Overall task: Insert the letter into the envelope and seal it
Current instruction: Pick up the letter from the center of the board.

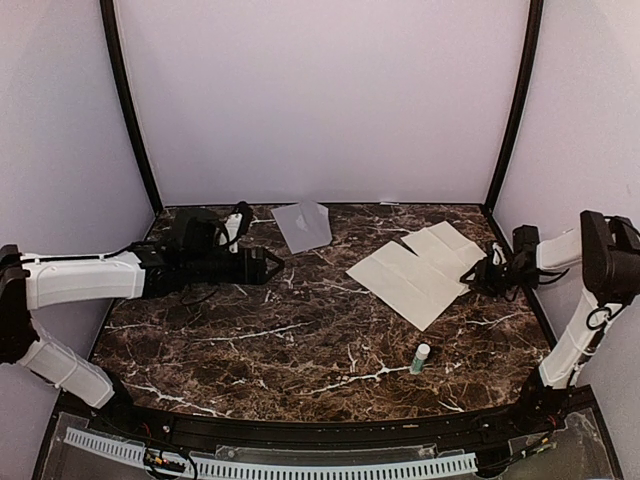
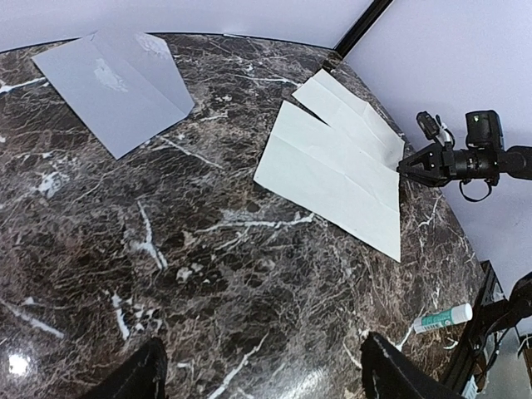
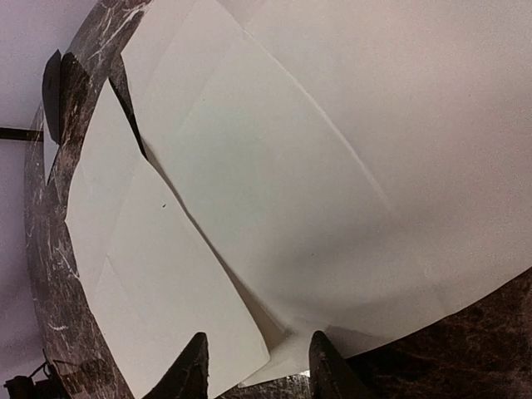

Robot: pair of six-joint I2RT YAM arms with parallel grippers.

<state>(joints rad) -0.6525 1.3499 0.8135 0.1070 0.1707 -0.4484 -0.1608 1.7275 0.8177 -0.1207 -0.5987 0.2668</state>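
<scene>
Step in hand, as I judge it: first fold of the letter; nothing is in the envelope yet.

Right gripper [image 3: 259,341]: jaws apart, not clenched, straddling the near right edge of the large cream creased paper letter [image 1: 420,275]. The edge sits between the fingertips [image 3: 193,366]. No grip is made yet.
- To do well: pinch only the top layer at the edge and lift low. Carry it across along an existing crease so that the fold follows the crease rather than making a new one.
- Risk: thin paper slides on polished stone, so a pinch that is too shallow will push the sheet instead of lifting it.

Left gripper [image 2: 264,349]: released, empty, hanging over bare table well left of the letter. It could pin the far side during the fold.

Materials, near to far:
- Small white glue stick with green cap [image 1: 421,357]: a cylinder standing on its end. It will probably tip if bumped.
- Dark brown marble-pattern table [image 1: 300,340]: glossy, white veins.
- Letter: matte and limp, lying unfolded right of centre. A dark wedge parts two panels at its far edge.
- Flat grey paper envelope [image 1: 302,226]: at the back and well apart from the letter, with one visible fold line.
</scene>
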